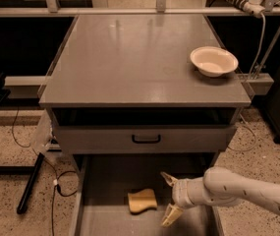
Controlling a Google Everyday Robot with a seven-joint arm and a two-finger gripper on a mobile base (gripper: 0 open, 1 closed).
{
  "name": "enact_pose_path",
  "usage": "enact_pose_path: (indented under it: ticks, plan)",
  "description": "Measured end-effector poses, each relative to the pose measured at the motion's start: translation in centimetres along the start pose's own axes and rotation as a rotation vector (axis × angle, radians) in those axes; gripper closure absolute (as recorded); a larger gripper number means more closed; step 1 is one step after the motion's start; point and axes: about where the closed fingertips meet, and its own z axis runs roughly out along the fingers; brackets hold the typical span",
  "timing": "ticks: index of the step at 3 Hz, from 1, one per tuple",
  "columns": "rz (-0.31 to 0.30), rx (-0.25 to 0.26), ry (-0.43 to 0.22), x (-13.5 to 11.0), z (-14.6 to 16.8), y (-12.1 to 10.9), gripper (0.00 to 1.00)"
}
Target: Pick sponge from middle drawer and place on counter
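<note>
The pale yellow sponge [142, 200] lies flat on the floor of the open middle drawer [105, 220], near its centre. My gripper [169, 196] comes in from the right on a white arm, inside the drawer just to the right of the sponge. Its two cream fingers are spread apart, one [168, 178] toward the back and one [171, 215] toward the front, with nothing between them. The gripper does not touch the sponge. The grey counter [134, 58] spreads wide above the drawers.
A cream round bowl [213, 61] stands at the counter's right edge. A closed grey drawer front with a black handle [146, 139] sits just above the open drawer. Cables and a dark bar [29, 183] lie on the floor at left.
</note>
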Motion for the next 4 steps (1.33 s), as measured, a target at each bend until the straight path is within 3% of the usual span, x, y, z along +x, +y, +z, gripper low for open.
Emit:
enact_pose_path:
  ticks: [2,4]
  plan:
    - [-0.032,-0.058,-0.048,0.2,5.2,-0.1,0.0]
    - [-0.027,-0.07,-0.062,0.9,8.6,-1.7,0.0]
